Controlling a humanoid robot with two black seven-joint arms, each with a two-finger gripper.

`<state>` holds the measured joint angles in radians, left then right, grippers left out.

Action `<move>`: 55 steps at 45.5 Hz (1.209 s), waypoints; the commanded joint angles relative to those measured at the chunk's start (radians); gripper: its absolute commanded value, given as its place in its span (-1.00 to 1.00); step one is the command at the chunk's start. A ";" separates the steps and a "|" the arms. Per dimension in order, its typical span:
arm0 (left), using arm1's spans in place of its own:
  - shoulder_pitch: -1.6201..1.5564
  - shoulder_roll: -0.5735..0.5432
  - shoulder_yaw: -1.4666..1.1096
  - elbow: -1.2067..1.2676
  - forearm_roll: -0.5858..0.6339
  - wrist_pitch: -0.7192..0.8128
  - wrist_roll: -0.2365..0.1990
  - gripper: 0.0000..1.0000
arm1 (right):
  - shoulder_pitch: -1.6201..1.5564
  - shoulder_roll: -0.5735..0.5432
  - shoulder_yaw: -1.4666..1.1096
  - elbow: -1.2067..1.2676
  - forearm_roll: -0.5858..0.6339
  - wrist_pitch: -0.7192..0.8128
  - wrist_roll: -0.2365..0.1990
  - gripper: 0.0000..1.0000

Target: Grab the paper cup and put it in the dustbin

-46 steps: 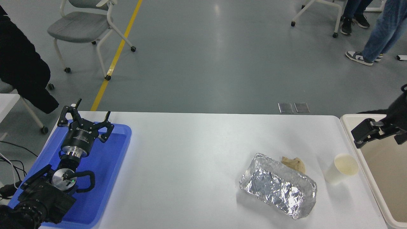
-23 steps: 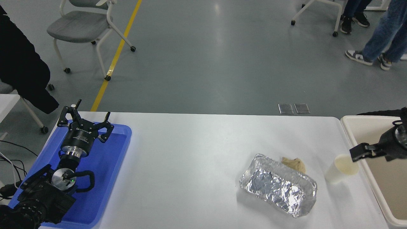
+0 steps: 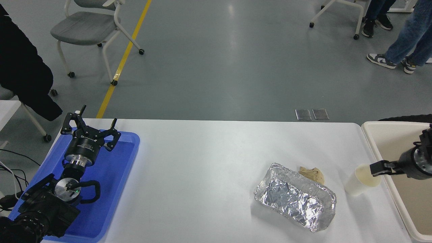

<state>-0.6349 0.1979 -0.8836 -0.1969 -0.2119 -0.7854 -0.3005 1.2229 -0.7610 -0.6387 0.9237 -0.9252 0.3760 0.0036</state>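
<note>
The paper cup [image 3: 355,184], small and white with a cream inside, stands upright near the table's right end, just left of the dustbin [image 3: 370,136]. The dustbin is a large cream-white bin at the table's right edge, partly cut off by the picture. My right gripper [image 3: 376,168] comes in from the right edge across the bin's rim. Its tip sits at the cup's right rim, partly over the cup's mouth. My left gripper [image 3: 90,125] is open and parked over a blue tray at the lower left.
A crumpled silver foil tray [image 3: 295,197] lies left of the cup, with a brown paper wad [image 3: 312,173] behind it. The blue tray [image 3: 114,175] is at the table's left end. Chairs and people's legs are on the floor beyond the table.
My right gripper has come down and toward me from above the bin's far rim to the cup's right rim. The cup has stayed in place. The left arm has not moved.
</note>
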 commanded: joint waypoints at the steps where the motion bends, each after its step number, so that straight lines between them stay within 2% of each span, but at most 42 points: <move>1: 0.000 0.000 0.000 0.002 0.000 0.000 0.000 1.00 | -0.066 0.019 0.031 -0.023 0.006 -0.048 0.001 0.86; 6: 0.000 0.000 0.000 -0.001 0.000 0.000 0.001 1.00 | -0.080 0.019 0.036 -0.023 0.009 -0.049 0.001 0.60; 11: 0.000 0.000 0.000 -0.001 0.000 0.000 0.000 1.00 | -0.085 0.019 0.036 -0.025 0.011 -0.049 0.001 -0.09; 13: 0.000 0.000 0.000 -0.001 0.000 0.000 0.000 1.00 | -0.086 0.020 0.037 -0.026 0.012 -0.051 0.001 -0.25; 17: 0.000 0.000 0.000 -0.001 0.000 0.000 0.001 1.00 | -0.086 0.022 0.039 -0.028 0.014 -0.051 0.001 -0.42; 20: 0.000 0.000 0.000 0.002 0.000 0.000 0.000 1.00 | -0.086 0.026 0.044 -0.028 0.019 -0.051 0.001 -0.71; 22: 0.000 0.000 0.000 0.002 0.000 0.000 0.001 1.00 | -0.086 0.026 0.045 -0.028 0.026 -0.051 0.001 -1.00; 44: -0.002 0.000 0.000 -0.001 0.000 0.000 0.001 1.00 | -0.010 0.005 0.044 0.018 0.032 0.001 0.001 -1.00; 55: -0.002 0.000 0.000 0.002 0.000 0.000 0.001 1.00 | 0.305 -0.179 -0.018 0.233 0.020 0.194 -0.030 -1.00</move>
<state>-0.6364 0.1979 -0.8836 -0.1975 -0.2117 -0.7854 -0.2999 1.2773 -0.8105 -0.6060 0.9929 -0.8960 0.4124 -0.0012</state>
